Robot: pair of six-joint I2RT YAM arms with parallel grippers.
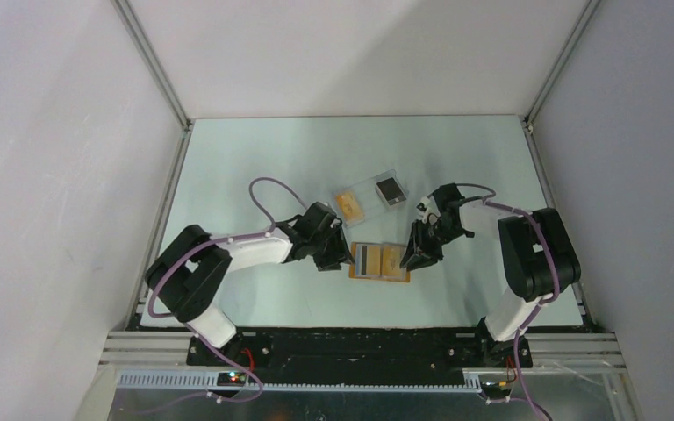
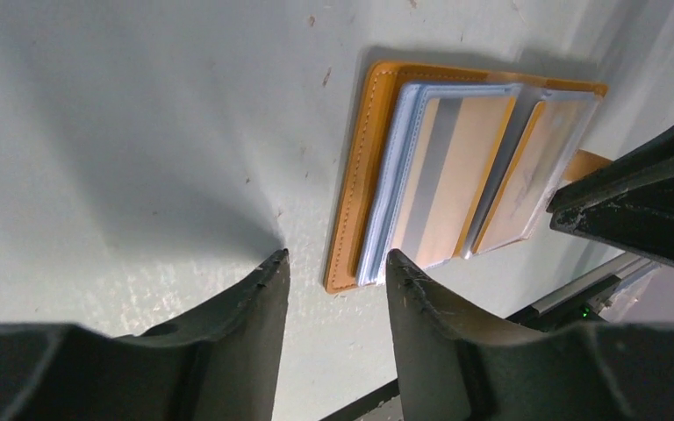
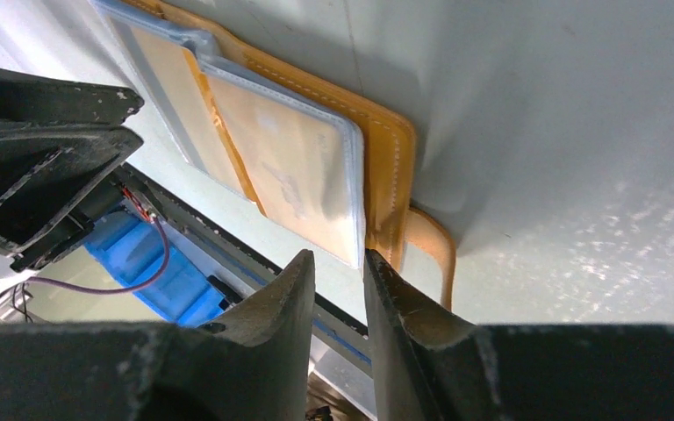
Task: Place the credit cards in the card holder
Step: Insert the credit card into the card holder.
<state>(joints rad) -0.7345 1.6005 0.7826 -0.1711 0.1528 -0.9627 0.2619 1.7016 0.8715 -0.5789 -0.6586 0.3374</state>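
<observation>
The orange-tan card holder (image 1: 378, 261) lies open on the table between my two grippers. In the left wrist view its leather edge (image 2: 364, 175) frames clear inner sleeves; one holds a tan card with a grey stripe (image 2: 443, 171), another a tan card (image 2: 527, 175). My left gripper (image 2: 338, 263) is open, and the holder's near corner lies between its fingertips. My right gripper (image 3: 340, 259) stands narrowly open at the corner of a clear sleeve (image 3: 290, 167), beside the leather rim (image 3: 390, 149) and clasp strap (image 3: 434, 250). No loose light blue card shows.
One long clear plastic rectangle lies behind the holder, with an orange card at its left end and a black one at its right. The black rail of the arm bases (image 1: 360, 346) runs along the near edge. White walls enclose the table.
</observation>
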